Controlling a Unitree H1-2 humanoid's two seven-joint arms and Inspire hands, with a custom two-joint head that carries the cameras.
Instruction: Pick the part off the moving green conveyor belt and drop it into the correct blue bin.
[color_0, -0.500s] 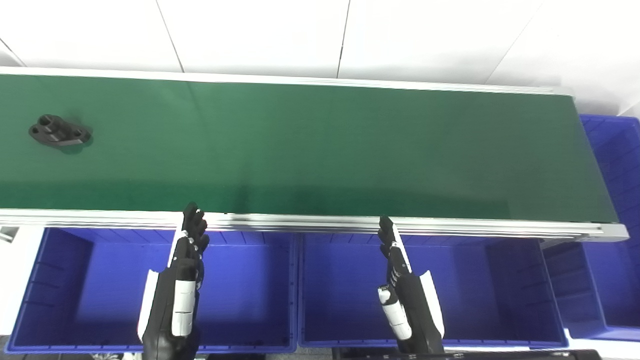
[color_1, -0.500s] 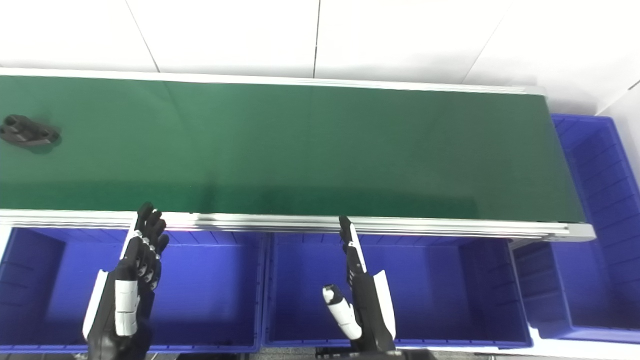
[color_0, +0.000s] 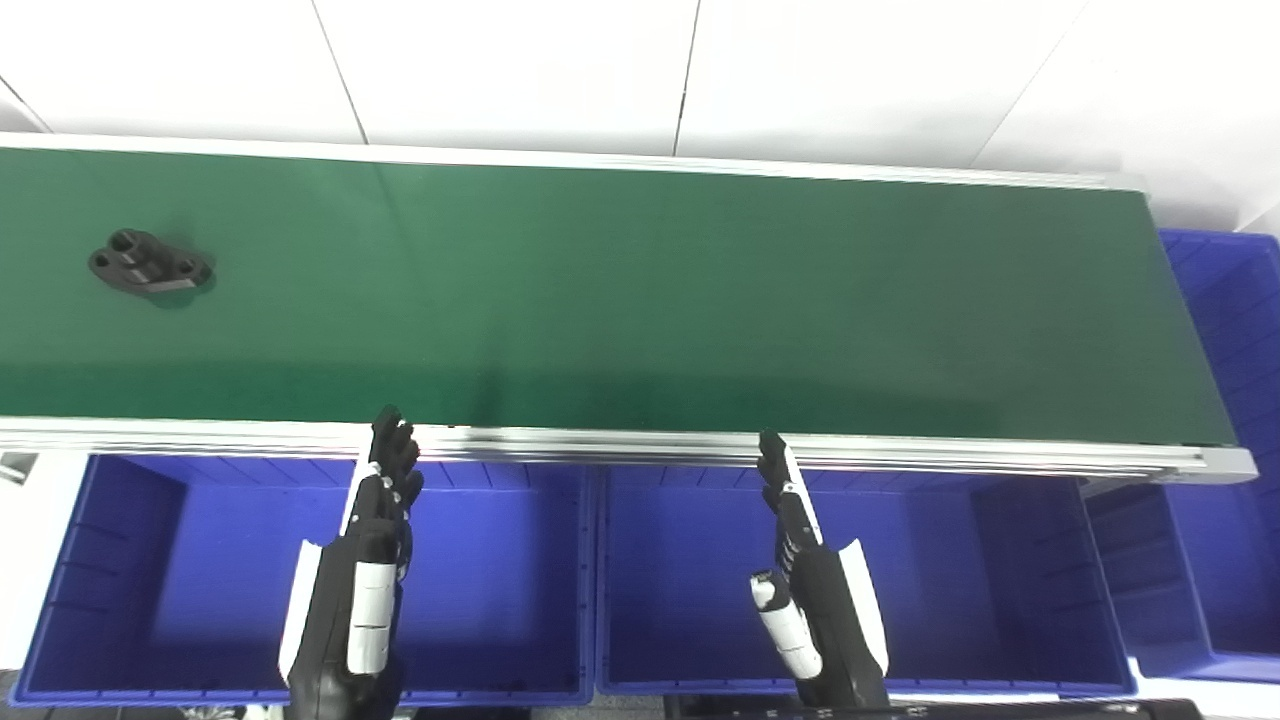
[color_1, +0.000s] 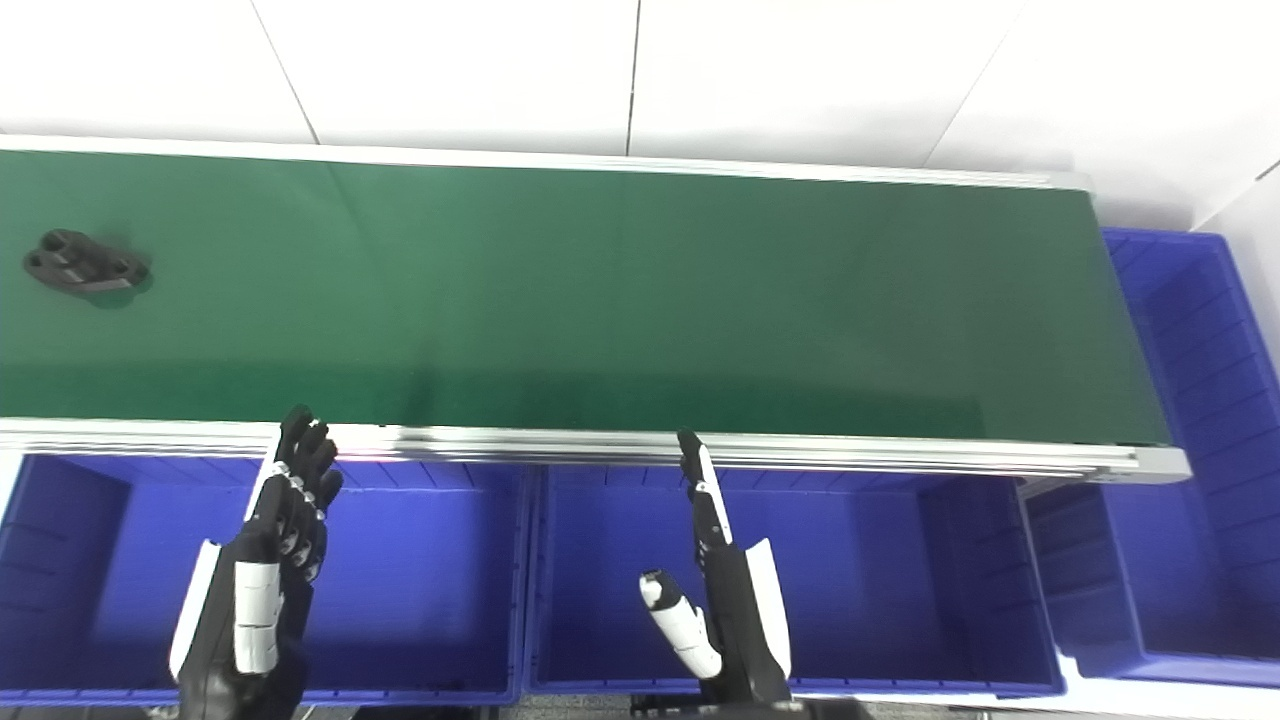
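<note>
A black part (color_0: 150, 271) with round holes lies flat on the green conveyor belt (color_0: 640, 300) at its far left; it also shows in the right eye view (color_1: 86, 270). My left hand (color_0: 375, 520) is open and empty, fingers straight, held over the left blue bin (color_0: 130, 590) just short of the belt's near rail. My right hand (color_0: 800, 560) is open and empty, fingers straight and thumb apart, over the middle blue bin (color_0: 950, 590). Both hands are far from the part.
An aluminium rail (color_0: 640, 445) runs along the belt's near edge. A third blue bin (color_0: 1230, 400) stands past the belt's right end. A white wall rises behind the belt.
The black part has moved a little to the right along the belt. Both hands stay almost where they were.
</note>
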